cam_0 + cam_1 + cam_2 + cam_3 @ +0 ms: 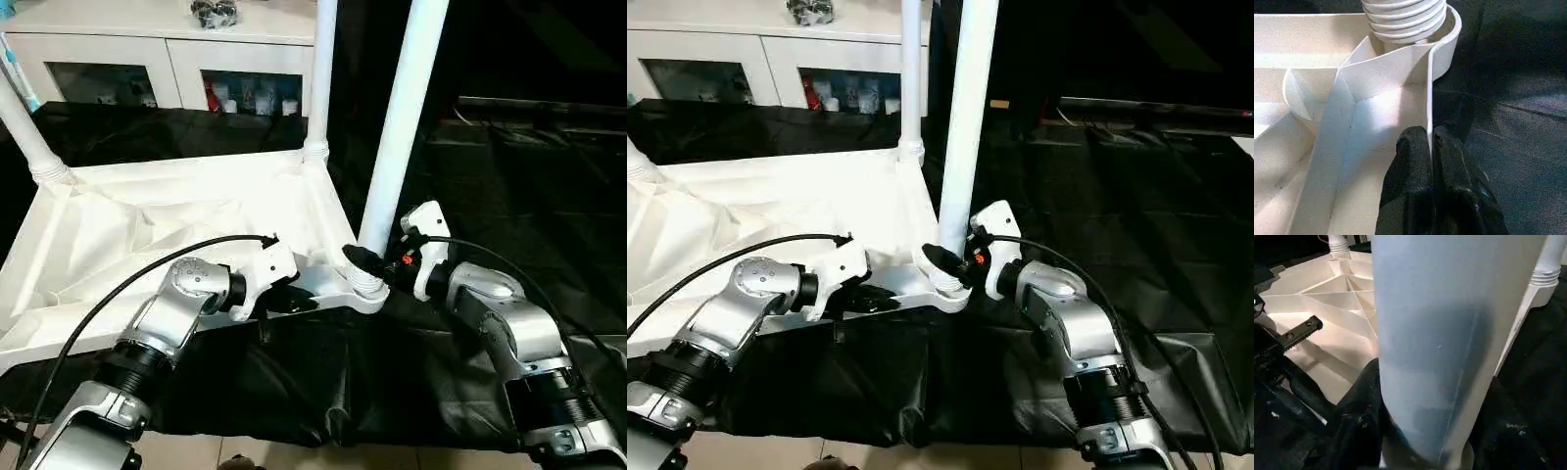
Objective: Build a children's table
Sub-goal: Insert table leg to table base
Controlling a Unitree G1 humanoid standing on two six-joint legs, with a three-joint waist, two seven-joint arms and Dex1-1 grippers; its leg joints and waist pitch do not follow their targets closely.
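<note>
The children's table top (147, 230) lies upside down on the black-covered work table, ribbed underside up. Three white legs stand in its corner sockets: one far left (22, 125), one at the back (321, 78), one at the near right corner (402, 127). My left gripper (291, 298) is shut on the top's thin near rim (1428, 88), just left of that corner, one black finger (1410, 161) on each side of the wall. My right gripper (366, 264) is closed around the near right leg (1449, 333) just above its ribbed base, with black fingers (1359, 426) on both sides.
A white cabinet (167, 49) with glass doors stands behind the work table. The black cover (509, 196) stretches wrinkled to the right and hangs over the front edge near me. Black cables run along both silver forearms.
</note>
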